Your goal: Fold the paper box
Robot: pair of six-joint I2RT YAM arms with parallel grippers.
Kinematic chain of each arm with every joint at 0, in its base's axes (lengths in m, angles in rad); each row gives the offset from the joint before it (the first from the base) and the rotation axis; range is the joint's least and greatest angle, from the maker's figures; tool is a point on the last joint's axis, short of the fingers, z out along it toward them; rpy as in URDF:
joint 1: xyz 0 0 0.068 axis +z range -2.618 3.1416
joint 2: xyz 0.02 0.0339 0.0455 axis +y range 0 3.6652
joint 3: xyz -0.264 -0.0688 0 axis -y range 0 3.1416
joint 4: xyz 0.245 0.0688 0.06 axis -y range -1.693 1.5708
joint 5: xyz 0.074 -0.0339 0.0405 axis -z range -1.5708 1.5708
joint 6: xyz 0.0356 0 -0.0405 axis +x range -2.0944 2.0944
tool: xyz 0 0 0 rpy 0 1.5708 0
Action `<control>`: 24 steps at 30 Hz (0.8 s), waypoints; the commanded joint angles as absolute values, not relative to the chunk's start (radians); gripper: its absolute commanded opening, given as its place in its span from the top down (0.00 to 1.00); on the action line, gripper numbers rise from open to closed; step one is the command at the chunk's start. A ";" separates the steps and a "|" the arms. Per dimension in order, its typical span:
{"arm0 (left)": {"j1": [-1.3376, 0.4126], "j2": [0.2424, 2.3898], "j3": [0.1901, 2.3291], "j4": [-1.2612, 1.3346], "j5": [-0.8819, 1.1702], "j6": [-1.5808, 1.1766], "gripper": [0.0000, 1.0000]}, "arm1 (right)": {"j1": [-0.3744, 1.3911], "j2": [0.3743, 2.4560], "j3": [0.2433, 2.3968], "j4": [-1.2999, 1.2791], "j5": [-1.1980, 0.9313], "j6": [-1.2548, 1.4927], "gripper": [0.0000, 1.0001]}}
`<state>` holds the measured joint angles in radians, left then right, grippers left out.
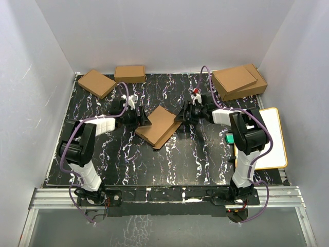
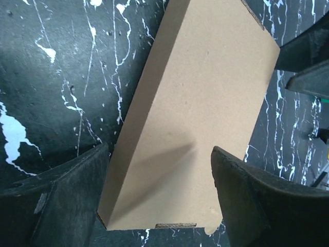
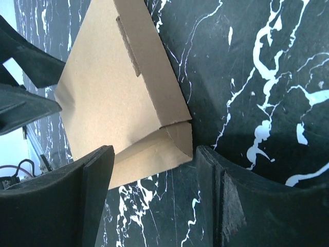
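One paper box (image 1: 158,126) lay mid-worktop (image 1: 123,159), its ends straddled by the spread left gripper (image 1: 145,120) and spread right gripper (image 1: 179,118). The right wrist view and overhead showed its flap seam (image 3: 154,131); only overhead showed four spare boxes (image 1: 96,82).

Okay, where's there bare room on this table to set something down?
Free: the near table strip between paper box and arm bases; the back middle between the small boxes and stacked boxes. Crowded: the centre, where left gripper and right gripper flank the box.
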<state>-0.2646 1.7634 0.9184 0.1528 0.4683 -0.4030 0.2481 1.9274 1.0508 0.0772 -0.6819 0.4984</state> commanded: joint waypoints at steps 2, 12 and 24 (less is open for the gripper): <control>-0.272 1.708 0.840 0.189 0.547 -0.475 0.22 | 0.258 1.950 1.108 0.069 -0.669 0.511 0.31; -0.338 1.615 0.777 0.187 0.545 -0.531 0.23 | 0.272 1.964 1.157 0.031 -0.643 0.465 0.34; -0.351 1.684 0.859 0.191 0.460 -0.527 0.19 | 0.282 2.008 1.217 -0.017 -0.596 0.429 0.37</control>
